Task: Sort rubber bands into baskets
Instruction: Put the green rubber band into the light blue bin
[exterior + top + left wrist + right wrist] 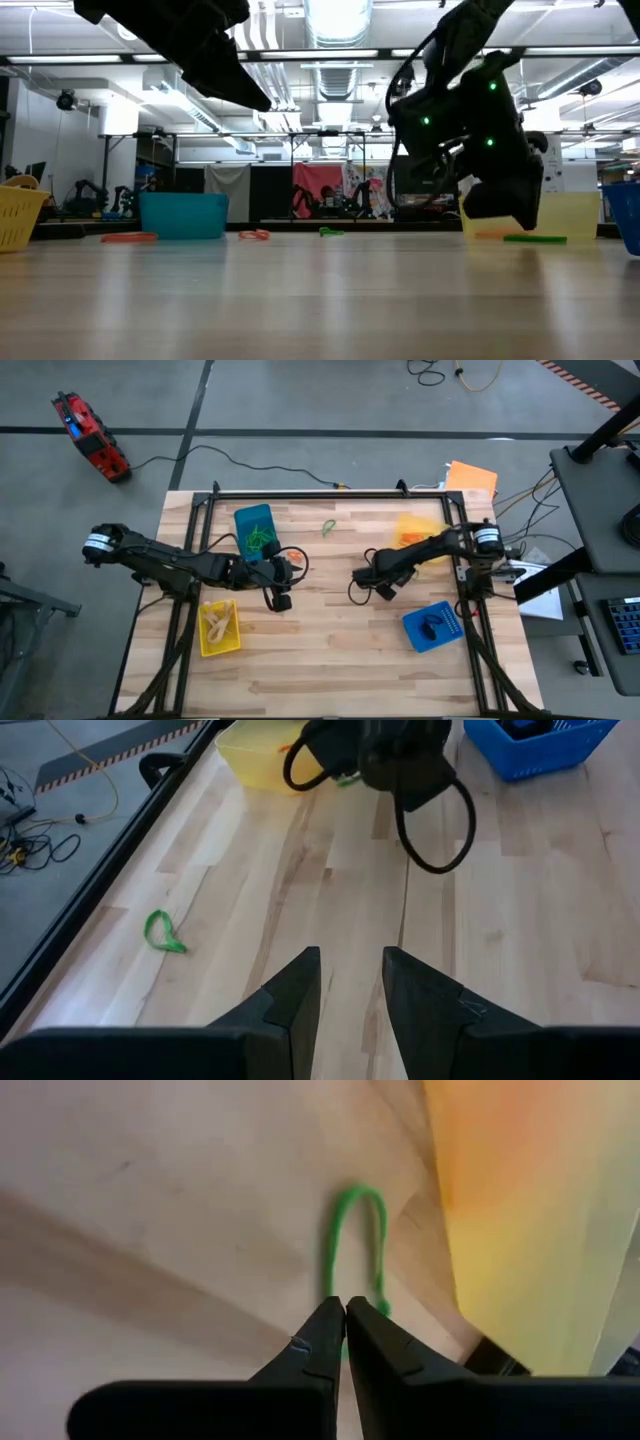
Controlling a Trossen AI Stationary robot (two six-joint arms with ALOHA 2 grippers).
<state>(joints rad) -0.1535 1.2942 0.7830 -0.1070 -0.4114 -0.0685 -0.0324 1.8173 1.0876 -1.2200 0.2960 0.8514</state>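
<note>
- The right gripper (345, 1320) is at the table surface beside the yellow plastic basket (530, 1210) at the far right; its two dark fingers are pinched together on the near end of a thin green rubber band loop (352, 1230), which lies on the light wooden table (330, 650).
- The left gripper (350, 982) hovers over the table's middle, its fingers partly apart with nothing between them.
- Another green rubber band (163, 932) lies loose near the table's far edge.
- Nearer the front stand a blue plastic basket (433, 626) on the right and a yellow one (219, 627) holding tan bands on the left; a teal-blue basket (254, 530) with green bands stands farther back.
</note>
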